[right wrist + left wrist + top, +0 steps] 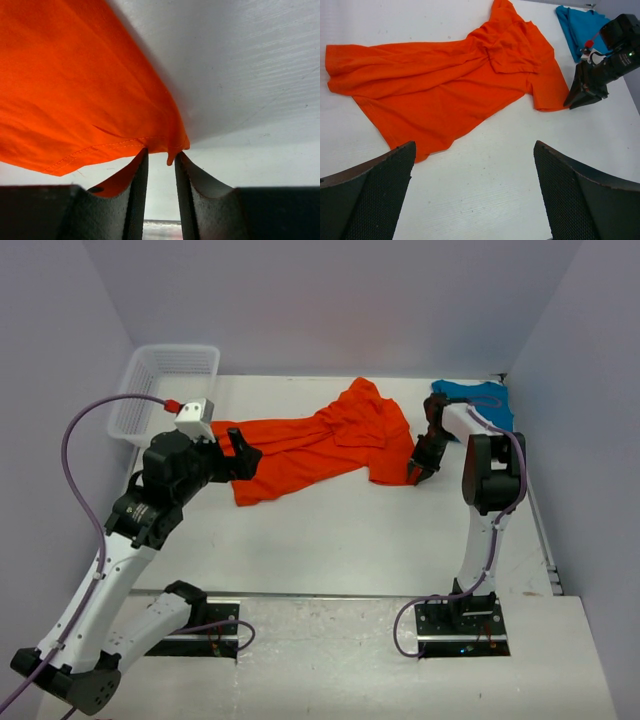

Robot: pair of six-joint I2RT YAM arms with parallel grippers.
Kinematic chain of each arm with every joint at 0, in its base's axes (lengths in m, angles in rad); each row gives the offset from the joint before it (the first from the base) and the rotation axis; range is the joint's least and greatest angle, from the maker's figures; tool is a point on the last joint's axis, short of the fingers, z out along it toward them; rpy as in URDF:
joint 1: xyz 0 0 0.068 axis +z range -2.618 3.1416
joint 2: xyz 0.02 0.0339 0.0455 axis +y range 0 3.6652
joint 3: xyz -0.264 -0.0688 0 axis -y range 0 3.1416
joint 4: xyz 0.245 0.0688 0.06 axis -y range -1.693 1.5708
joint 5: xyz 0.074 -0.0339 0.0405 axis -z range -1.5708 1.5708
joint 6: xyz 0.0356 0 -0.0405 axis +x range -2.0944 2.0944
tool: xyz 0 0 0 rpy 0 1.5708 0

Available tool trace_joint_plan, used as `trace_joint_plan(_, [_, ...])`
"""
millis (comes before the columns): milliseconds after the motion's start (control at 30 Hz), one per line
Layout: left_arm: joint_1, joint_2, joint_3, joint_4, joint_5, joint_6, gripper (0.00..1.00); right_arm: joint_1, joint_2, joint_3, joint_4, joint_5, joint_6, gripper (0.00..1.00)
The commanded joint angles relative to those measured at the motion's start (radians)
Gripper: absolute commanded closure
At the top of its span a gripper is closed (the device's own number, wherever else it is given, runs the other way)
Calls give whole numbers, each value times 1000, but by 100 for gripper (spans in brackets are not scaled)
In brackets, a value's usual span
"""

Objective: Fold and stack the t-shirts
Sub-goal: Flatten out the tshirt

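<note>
Two t-shirts lie on the white desk (350,540), close to each other. The orange-red t-shirt (320,445) stretches slantwise across the far middle of the desk. It is flat in places but heavily wrinkled, with folds bunched near its upper part and one short sleeve spread toward the right. The teal-blue t-shirt (480,400) sits folded in the far right corner, partly hidden behind the right arm.

We see the left gripper (474,150) spread wide and holding nothing, above the bare desk just near of the orange-red shirt's left end. The right gripper (161,155) is at the sleeve's right corner. Its jaws are drawn narrow with a slit between them, and the stitched hem corner hangs at their tips. We cannot tell whether the cloth is pinched.

A white mesh basket (150,390) stands at the far left corner.
</note>
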Motion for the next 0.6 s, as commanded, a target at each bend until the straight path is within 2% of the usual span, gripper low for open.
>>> trace_joint_plan(0, [4,-28,41,1,-16,27,0,-2,-3,36,-31,-29,22,71])
trace_joint_plan(33, [4,-28,43,2,-16,28,0,-1,-3,40,-31,-29,25,73])
trace_joint_plan(67, [4,-25,41,5,-16,30,0,-2,4,46,-44,-29,28,82])
trace_joint_plan(100, [4,-24,43,5,-16,34,0,-2,6,49,-48,-28,31,95])
trace_joint_plan(133, [4,-21,43,7,-13,36,0,-1,9,47,-48,-44,31,100])
trace_joint_plan(367, [4,-8,19,16,8,41,0,25,-63,-68,25,-29,68,100])
trace_joint_plan(567, [4,5,-44,30,42,21,0,160,-284,-238,156,52,130,100])
